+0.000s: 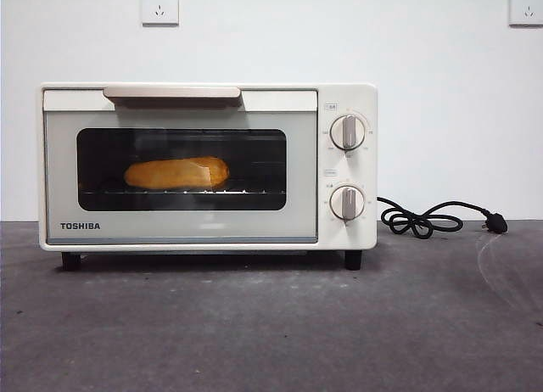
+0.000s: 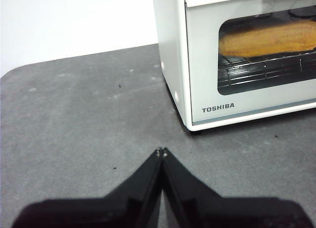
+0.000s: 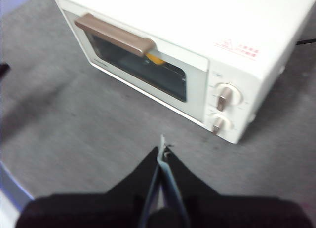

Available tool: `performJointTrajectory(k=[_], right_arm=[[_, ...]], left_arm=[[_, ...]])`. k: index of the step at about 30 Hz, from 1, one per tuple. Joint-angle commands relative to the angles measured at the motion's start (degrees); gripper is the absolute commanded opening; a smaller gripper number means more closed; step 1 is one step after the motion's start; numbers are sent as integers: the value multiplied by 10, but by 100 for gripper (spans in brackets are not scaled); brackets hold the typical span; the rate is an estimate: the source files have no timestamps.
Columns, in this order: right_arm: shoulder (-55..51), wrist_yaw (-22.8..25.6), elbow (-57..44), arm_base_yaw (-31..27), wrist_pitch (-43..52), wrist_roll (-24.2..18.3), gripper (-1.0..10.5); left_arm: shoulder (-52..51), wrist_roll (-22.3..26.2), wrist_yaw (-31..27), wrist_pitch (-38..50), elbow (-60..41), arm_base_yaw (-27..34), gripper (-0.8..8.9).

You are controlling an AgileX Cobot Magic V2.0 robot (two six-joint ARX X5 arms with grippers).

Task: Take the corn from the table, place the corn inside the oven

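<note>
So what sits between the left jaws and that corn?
Bare table, then the oven's shut glass door; the corn lies behind it on the rack, as the left wrist view shows.

Bare test room: blank white wall, sockets

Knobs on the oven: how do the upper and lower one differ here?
Upper knob sits level with the top of the door window; lower knob sits level with the wire rack and corn. In the front view the dial markings around the upper one show more plainly. Both are round and cream, with a grey grip bar upright, on the oven.
</note>
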Motion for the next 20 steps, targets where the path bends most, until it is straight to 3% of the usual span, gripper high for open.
performJointTrajectory(k=[1,4,6,8,14,20], right_arm=[[-1,68,-8,-12,-18,-77,0],[-2,155,-12,-50,-18,-88,0],[-8,162,-26,-93,-4,-91,0],[-23,138,-56,-145,31,-89,0],[-108,-15,-228,-287,213,-84,0],[-218,-31,-410,-346,371,-85,0]], left_arm=[[1,3,0,5,-4,2,-4],[1,3,0,5,-4,2,-4],[1,3,0,5,-4,2,-4],[1,3,0,5,-4,2,-3],[1,3,0,5,-4,2,-3],[1,3,0,5,-4,2,-4]])
